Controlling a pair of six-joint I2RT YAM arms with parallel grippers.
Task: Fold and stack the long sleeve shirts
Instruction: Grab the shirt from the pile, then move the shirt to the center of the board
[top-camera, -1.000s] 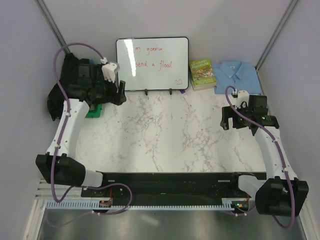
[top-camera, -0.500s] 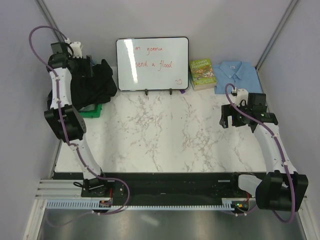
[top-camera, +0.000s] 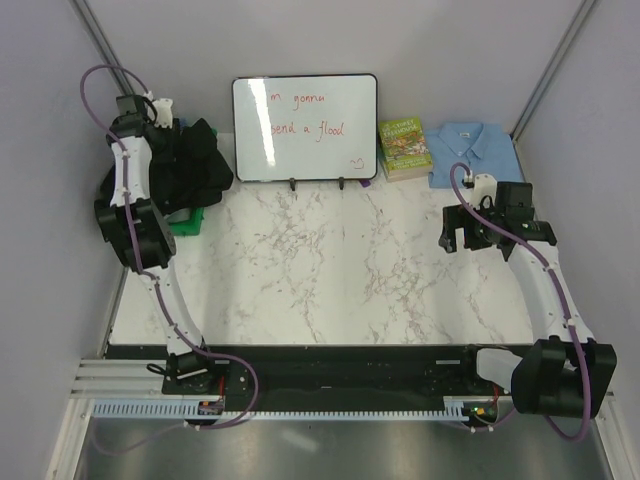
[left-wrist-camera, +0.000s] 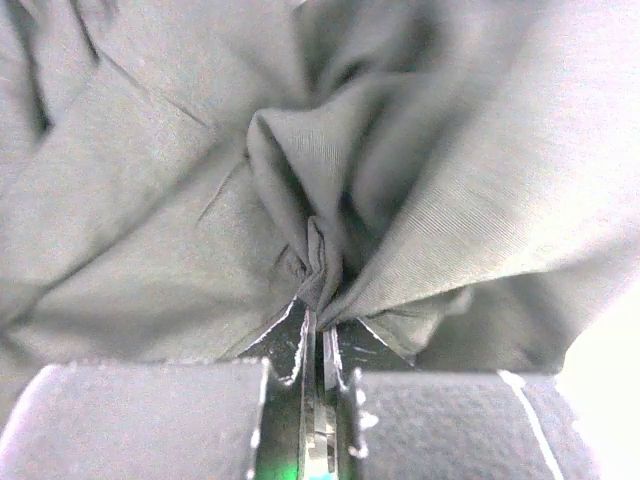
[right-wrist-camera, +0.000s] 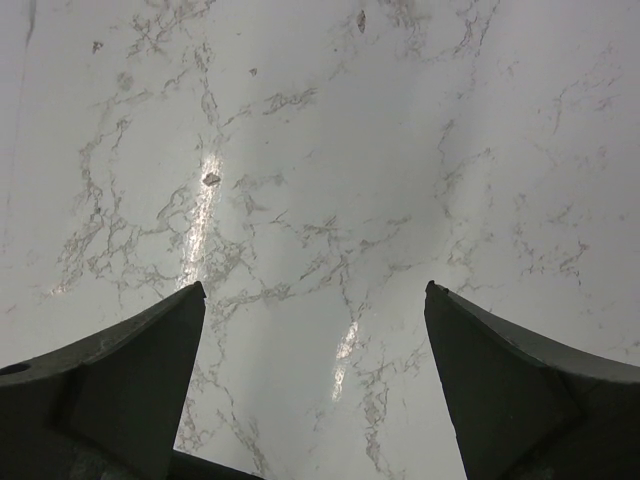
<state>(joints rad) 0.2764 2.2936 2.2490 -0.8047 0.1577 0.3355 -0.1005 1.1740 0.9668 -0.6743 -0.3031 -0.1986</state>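
Marble tabletop (top-camera: 330, 270), grey walls, a whiteboard (top-camera: 305, 128) propped at the back, and all the action is in the far left corner. The left tool (left-wrist-camera: 318, 335) is clenched on a pinch of the black shirt (top-camera: 195, 160), with a tight ridge of cloth squeezed between the jaws. The rest of the garment is bunched in a heap in that corner. Over on the other side, the right tool (right-wrist-camera: 315, 288) hangs released above bare marble, fingers spread wide, nothing in them. The light blue shirt (top-camera: 472, 150) lies folded flat at the back right, beside the book (top-camera: 404, 147).

The step in hand, I'd say, is hauling the black shirt out to the middle. To do it well, lift high enough that the trailing cloth clears the whiteboard. Draw it across slowly so that thin pinch doesn't slip. Then bring the right tool over to catch a second edge and spread the shirt flat.
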